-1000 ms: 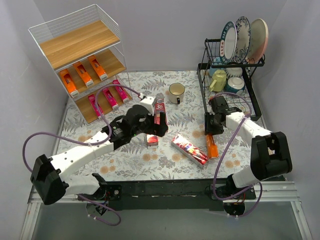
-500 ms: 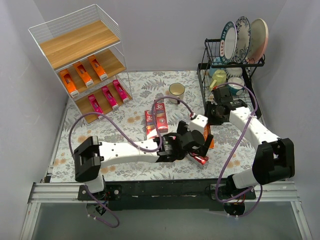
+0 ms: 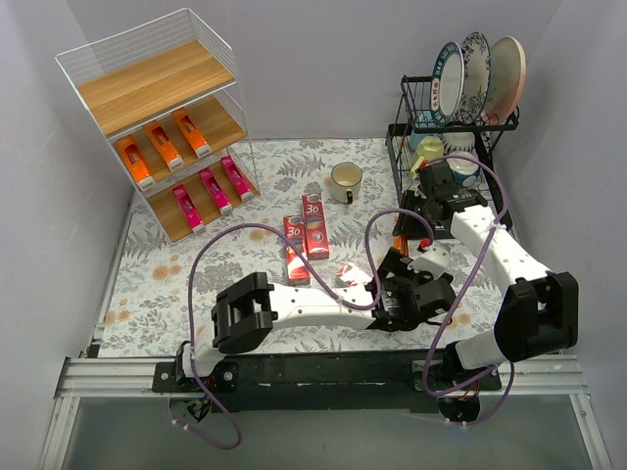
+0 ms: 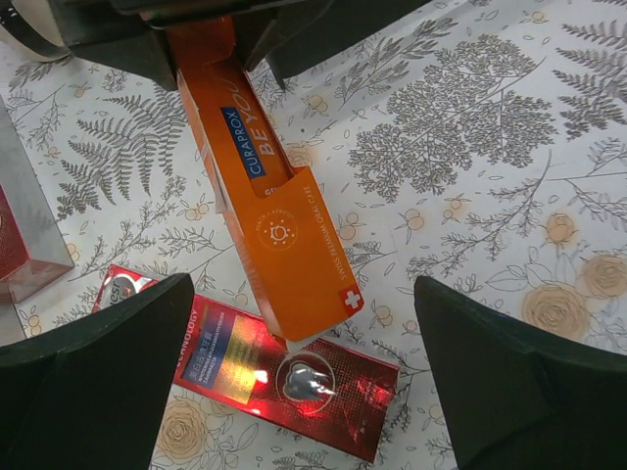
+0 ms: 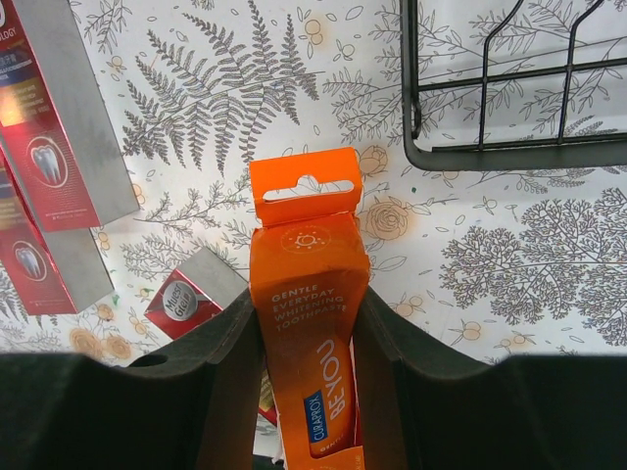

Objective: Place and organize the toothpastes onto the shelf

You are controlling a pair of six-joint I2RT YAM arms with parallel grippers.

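The right gripper (image 5: 308,323) is clamped on a slim orange toothpaste carton (image 5: 306,235), toward the right edge of the table (image 3: 167,284), just in front of the black dish rack (image 3: 451,147). The left gripper (image 4: 299,299) is just in front of that carton's near end, jaws wide apart, gripping nothing. A dark red carton (image 4: 284,377) lies below, near the front edge. Three orange cartons (image 3: 162,145) and three pink cartons (image 3: 211,191) sit on the shelf (image 3: 157,83) at the far left corner
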